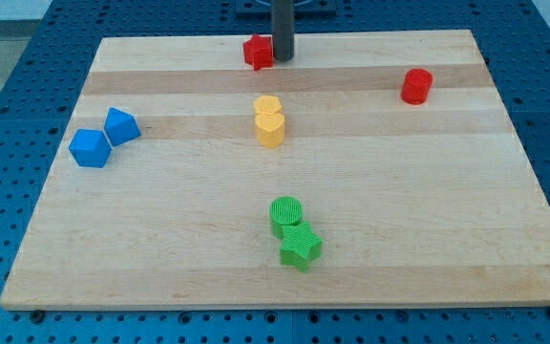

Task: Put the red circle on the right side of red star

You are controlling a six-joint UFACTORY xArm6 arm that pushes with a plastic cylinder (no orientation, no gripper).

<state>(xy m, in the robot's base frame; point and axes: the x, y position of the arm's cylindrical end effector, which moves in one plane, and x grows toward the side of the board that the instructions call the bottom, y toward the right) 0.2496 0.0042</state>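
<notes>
The red star (257, 52) lies near the view's top edge of the wooden board, a little left of centre. The red circle (415, 86) stands far to its right, near the board's upper right. My tip (282, 58) rests on the board just right of the red star, touching or almost touching it, and far left of the red circle.
A yellow heart-shaped block (269, 121) sits at the board's centre. Two blue blocks (91, 147) (121, 126) lie at the left. A green circle (286, 214) and a green star (300, 247) touch at the lower middle. The board's top edge (370, 34) is close behind my tip.
</notes>
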